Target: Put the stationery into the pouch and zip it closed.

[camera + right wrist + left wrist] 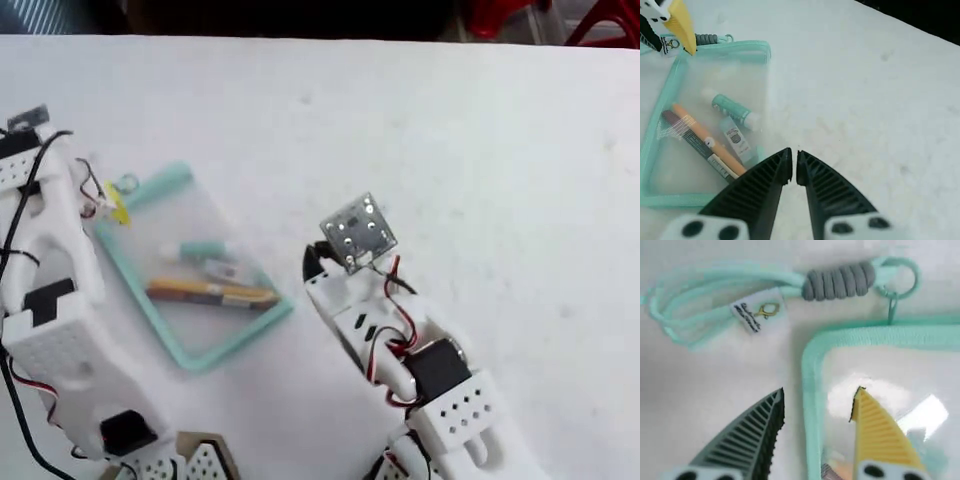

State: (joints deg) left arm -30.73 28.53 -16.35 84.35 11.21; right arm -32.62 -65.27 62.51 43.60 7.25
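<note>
**Spotter:** The white worktop point(480, 130) carries everything. Your left arm point(55, 300) stands at its near left side, and your right arm point(400, 340) comes in from the near right.

**Checker:** Where is the pouch for you?

**Spotter:** The pouch point(240, 335) lies flat between your two arms, turned at an angle. It is clear, with a mint border. The stationery is inside it.

**Checker:** What about your left gripper?

**Spotter:** Your left gripper point(820, 390) is released and grasps nothing. Its fingers are spread across one corner of the pouch. The dark finger is over bare worktop and the yellow one is over the clear panel. I cannot tell whether either touches.

**Checker:** And the right one?

**Spotter:** Your right gripper point(794, 152) is clenched on nothing, with a thin slit between the tips. It hangs over the worktop just beside the pouch's long side.

**Checker:** What is inside?

**Spotter:** An orange pencil point(705, 142) lies alongside a dark pen point(690, 140). A mint stick point(730, 110) and a small tube point(735, 140) sit beside them.

**Checker:** Anything at the corner?

**Spotter:** A mint cord point(715, 305) lies looped on the worktop there, bound by a grey wrap point(840, 281). It hangs from a ring point(900, 277) at the pouch's edge. You cannot tell from here whether the zip is closed.
</note>
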